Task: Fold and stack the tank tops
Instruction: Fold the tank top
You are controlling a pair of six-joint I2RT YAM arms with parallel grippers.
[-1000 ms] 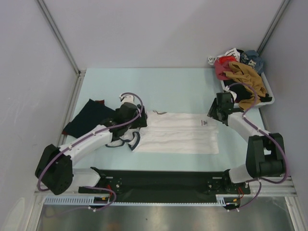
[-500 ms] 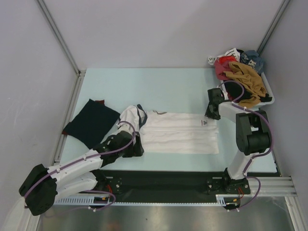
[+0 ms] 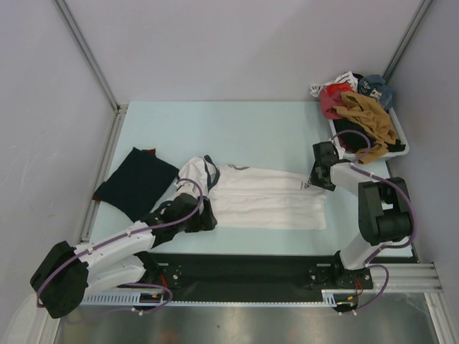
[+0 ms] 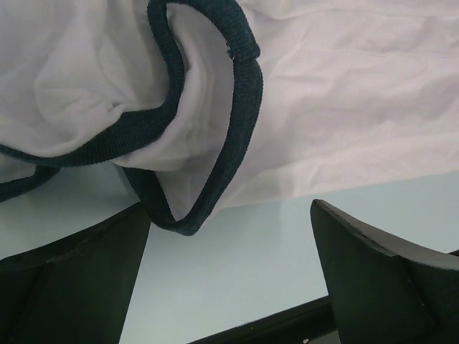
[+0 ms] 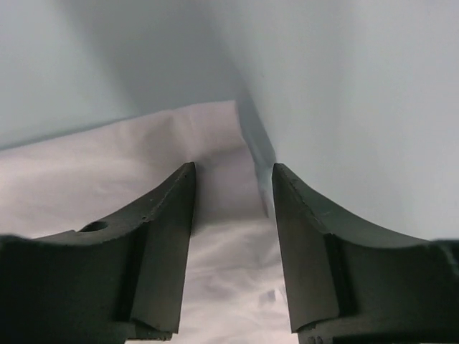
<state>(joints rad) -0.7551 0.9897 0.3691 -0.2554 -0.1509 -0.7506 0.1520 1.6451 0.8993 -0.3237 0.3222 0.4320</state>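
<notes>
Pale blue-green surface (image 3: 251, 132) is lying between plain grey walls, and on it we are counting two tank tops. One, the navy tank top (image 3: 136, 183), is lying flat near the left edge, with a bit of maroon showing at its far corner. The other, the white tank top (image 3: 265, 201), is stretching sideways across the middle, its bunched, navy-trimmed left end lying just beside the navy one; we cannot tell whether the two are touching.

One basket (image 3: 401, 150) is sitting at the far right corner, holding a single heap of clothes (image 3: 358, 107) in red, tan, blue and white.

We are seeing two arms. The left hand (image 3: 204, 215) is sitting low at the near left end of the white top. Its two fingers (image 4: 72, 287) are spreading wide with nothing between them, and a loop of navy trim is curling just ahead of them.

The right hand (image 3: 315, 179) is hanging over the white top's far right corner. Its two fingers (image 5: 165, 236) are standing apart, with flat white cloth showing through the gap and nothing pinched.
</notes>
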